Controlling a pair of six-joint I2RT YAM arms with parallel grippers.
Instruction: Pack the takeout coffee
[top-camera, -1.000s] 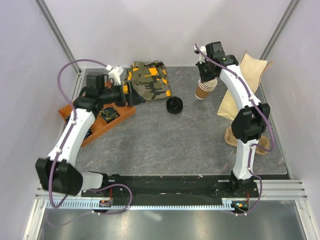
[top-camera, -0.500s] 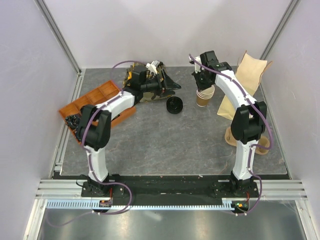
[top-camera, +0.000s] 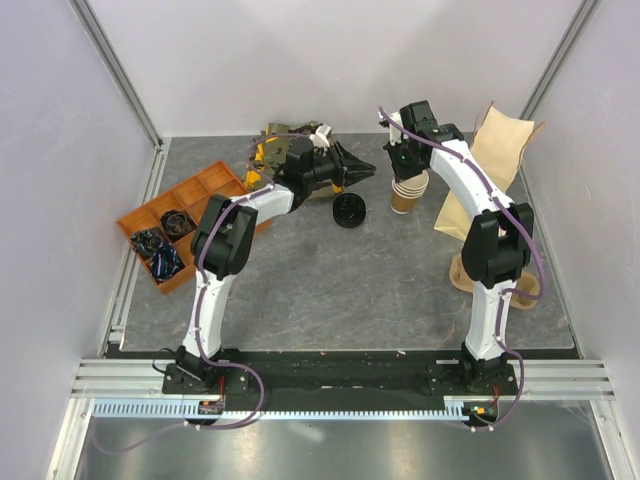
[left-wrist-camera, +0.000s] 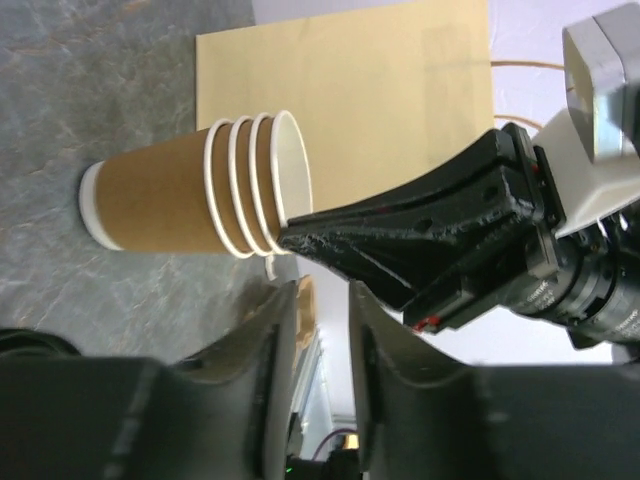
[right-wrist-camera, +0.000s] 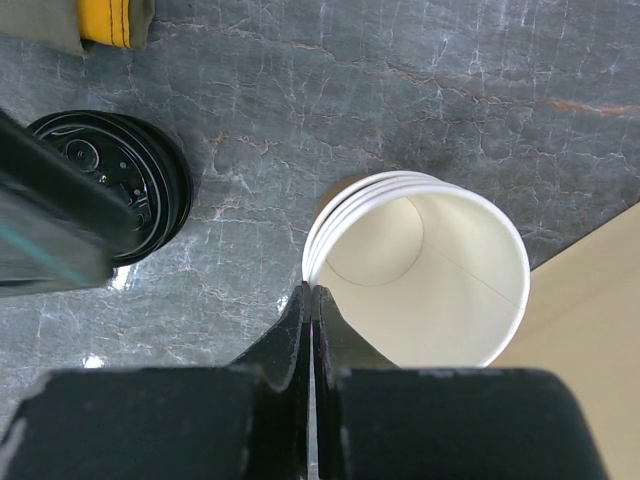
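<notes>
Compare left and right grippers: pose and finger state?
1. The left gripper shows a gap between its fingers with nothing in it; the right gripper has its fingers pressed shut.
2. The left lies roughly level, aimed sideways at the stacked paper cups; the right points down, tips at the top cup's rim.
Shared: both aim at the cup stack, and neither holds the black lid.

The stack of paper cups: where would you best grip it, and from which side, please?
Probably the lowest cup's brown wall, from the left, away from the bag: the stack of cups stands upright and nested, so a rim pinch from above may lift only the top cup.
</notes>
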